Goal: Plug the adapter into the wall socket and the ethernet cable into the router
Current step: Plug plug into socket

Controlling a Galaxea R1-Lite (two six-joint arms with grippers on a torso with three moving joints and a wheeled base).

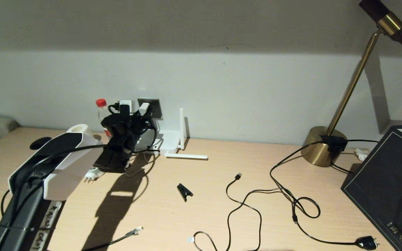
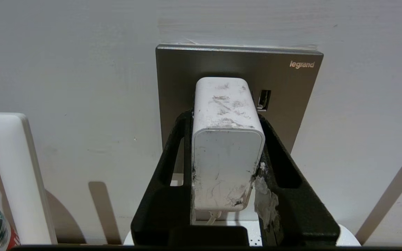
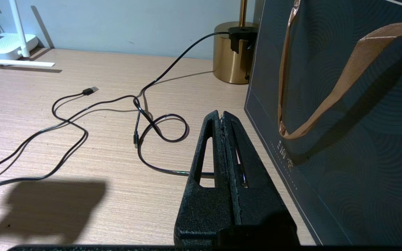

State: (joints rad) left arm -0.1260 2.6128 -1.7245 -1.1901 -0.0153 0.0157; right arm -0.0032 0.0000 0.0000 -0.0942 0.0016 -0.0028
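Note:
My left gripper (image 2: 224, 116) is shut on the adapter (image 2: 227, 139), a scuffed white block with a black finger on each side. The adapter's far end meets the grey wall socket (image 2: 183, 76) and no pins show; its thin white cord hangs below. In the head view the adapter (image 1: 144, 108) sits on the wall socket (image 1: 155, 106) just above the router (image 1: 169, 141). The ethernet cable (image 1: 134, 231) lies loose at the table's front edge, clear clip tip free. My right gripper (image 3: 221, 115) is shut on nothing, low over the table beside a dark bag, out of the head view.
A red-capped bottle (image 1: 101, 108) and a router antenna (image 2: 16, 174) stand left of the socket. A round white travel plug (image 1: 94, 174), a black clip (image 1: 184, 191), a thin USB cable (image 1: 237, 176) and a mains-plug cord (image 1: 366, 242) lie about. Brass lamp (image 1: 323, 150) and bag (image 1: 386, 181) at right.

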